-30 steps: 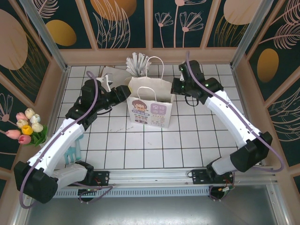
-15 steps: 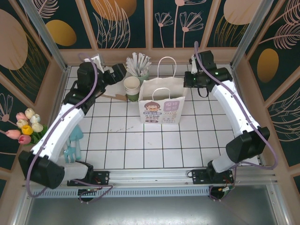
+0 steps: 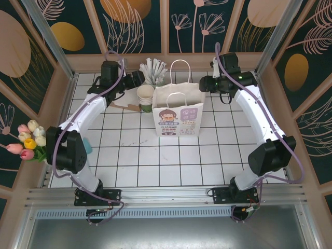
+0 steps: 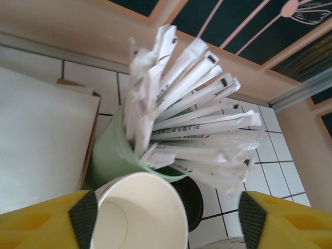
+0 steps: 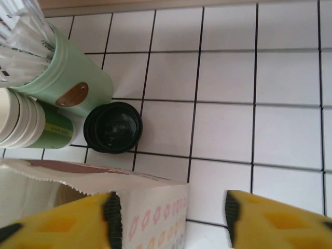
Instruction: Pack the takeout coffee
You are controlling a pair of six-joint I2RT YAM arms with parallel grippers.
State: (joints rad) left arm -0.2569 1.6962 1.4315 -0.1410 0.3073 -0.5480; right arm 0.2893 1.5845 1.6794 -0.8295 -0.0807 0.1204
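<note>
The takeout coffee [image 3: 147, 98] is a dark green paper cup, cream inside and open-topped, standing just left of the white paper bag [image 3: 178, 115]. It looks like nested cups [image 5: 32, 126]. A black round lid [image 5: 113, 127] lies on the tiles beside it. My left gripper [image 3: 138, 79] hovers open over the cup [image 4: 137, 212], whose rim sits by the left finger [image 4: 83, 212]; the other finger stands well clear. My right gripper [image 3: 204, 83] is open over the bag's back right corner [image 5: 155, 207], with that corner between its fingers.
A pale mint holder [image 3: 154, 72] of white-wrapped straws [image 4: 192, 104] stands right behind the cup. A brown carrier [image 3: 124, 106] with a white flat sheet [image 4: 41, 150] lies to the left. Tulips [image 3: 29, 139] sit at the left wall. Wooden walls close off the back and sides.
Both grippers have left the bag's top edges. The left one swung back over the cup. The right one moved back and opened. The bag shifted right and stands open.
</note>
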